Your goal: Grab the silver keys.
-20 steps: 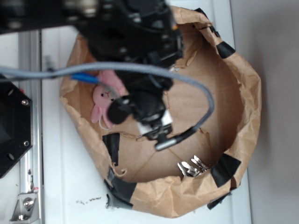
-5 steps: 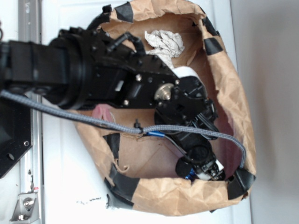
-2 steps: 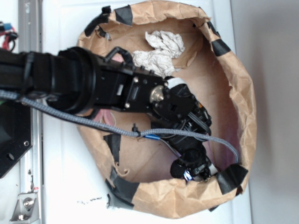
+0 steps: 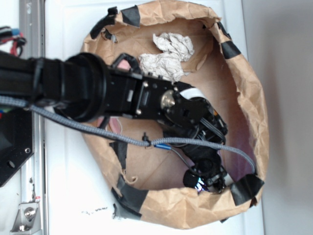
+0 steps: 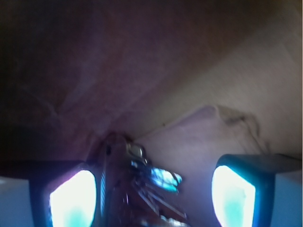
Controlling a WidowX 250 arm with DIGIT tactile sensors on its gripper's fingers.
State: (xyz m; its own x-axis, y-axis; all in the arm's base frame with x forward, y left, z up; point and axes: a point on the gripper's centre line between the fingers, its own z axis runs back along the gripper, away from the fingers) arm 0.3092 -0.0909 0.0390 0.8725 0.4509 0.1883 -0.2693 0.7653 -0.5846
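In the wrist view the silver keys (image 5: 144, 182) lie blurred on the brown paper floor, between my two glowing fingertip pads (image 5: 73, 198) and nearer the left one. My gripper (image 5: 151, 201) is open, its jaws wide apart on either side of the bunch and not touching it. In the exterior view the gripper (image 4: 210, 182) is low in the near right corner of the paper bag (image 4: 254, 112), pointing down beside a black tape patch (image 4: 247, 188). There the arm hides the keys.
Crumpled white paper (image 4: 168, 54) lies at the bag's far side. A sliver of the pink plush bunny (image 4: 116, 125) shows under the arm at the left. The bag's paper wall rises close around the gripper. A grey cable (image 4: 98, 131) loops across the bag.
Four seconds ago the gripper hung over the bag's middle and the keys lay uncovered at the near right. It has since dropped over them, with only a slight shift in the last second.
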